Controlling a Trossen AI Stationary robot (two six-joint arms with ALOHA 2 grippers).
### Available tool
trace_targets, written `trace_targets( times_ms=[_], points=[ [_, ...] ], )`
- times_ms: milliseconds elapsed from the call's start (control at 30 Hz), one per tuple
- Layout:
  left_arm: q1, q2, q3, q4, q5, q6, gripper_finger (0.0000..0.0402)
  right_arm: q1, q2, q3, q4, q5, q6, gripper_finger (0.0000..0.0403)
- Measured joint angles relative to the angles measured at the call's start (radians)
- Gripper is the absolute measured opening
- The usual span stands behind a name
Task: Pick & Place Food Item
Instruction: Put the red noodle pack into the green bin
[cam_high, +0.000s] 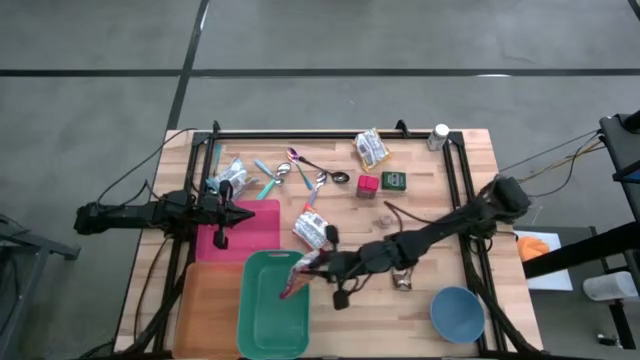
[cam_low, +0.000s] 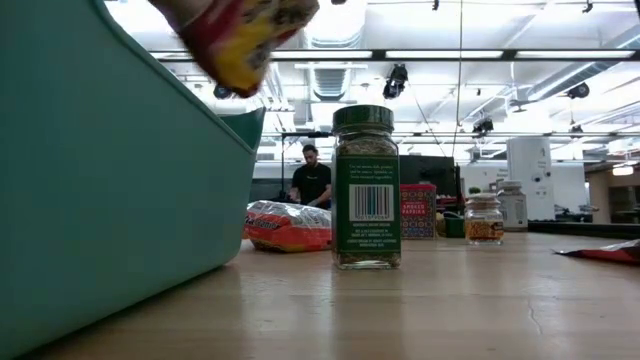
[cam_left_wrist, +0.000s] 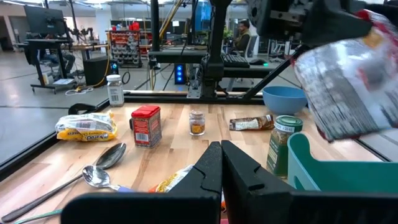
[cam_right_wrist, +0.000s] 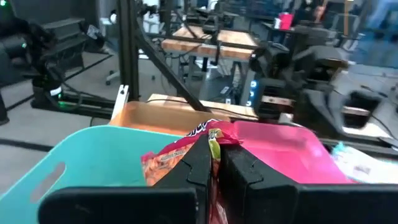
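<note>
A red-and-yellow snack packet (cam_high: 297, 276) hangs over the teal bin (cam_high: 262, 335) near the table's front. My right gripper (cam_high: 318, 264) is shut on it, reaching in from the right. The right wrist view shows the packet (cam_right_wrist: 168, 163) in front of the shut fingers, above the bin (cam_right_wrist: 74, 162). In the low view the packet (cam_low: 245, 35) hangs at the top, above the bin's wall (cam_low: 100, 180). My left gripper (cam_left_wrist: 221, 155) is shut and holds nothing, resting at the table's left (cam_high: 245, 212). My right gripper pinches the packet's top edge (cam_right_wrist: 214, 132) between its two fingers. The fingers come nearly level from the table's right side. The packet is lifted clear and hangs tilted beyond and below the fingertips, over the teal bin.
A pink bin (cam_high: 255, 232) and an orange bin (cam_high: 205, 310) flank the teal one. A green-lidded spice jar (cam_low: 366, 187), a blue bowl (cam_high: 457, 312), spoons (cam_high: 312, 178), other packets (cam_high: 312, 230), a red tin (cam_high: 367, 186) and a green tin (cam_high: 394, 180) lie about the table.
</note>
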Motion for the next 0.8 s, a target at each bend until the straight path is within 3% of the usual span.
trace_targets(
  times_ms=[400, 800],
  points=[
    [0.000, 0.006, 0.000, 0.000, 0.000, 0.000, 0.0000, -0.036, 0.246, 0.189, -0.036, -0.069, -0.011, 0.0013],
    [0.000, 0.006, 0.000, 0.000, 0.000, 0.000, 0.0000, -0.067, 0.315, 0.181, -0.089, -0.070, 0.086, 0.0013]
  ],
)
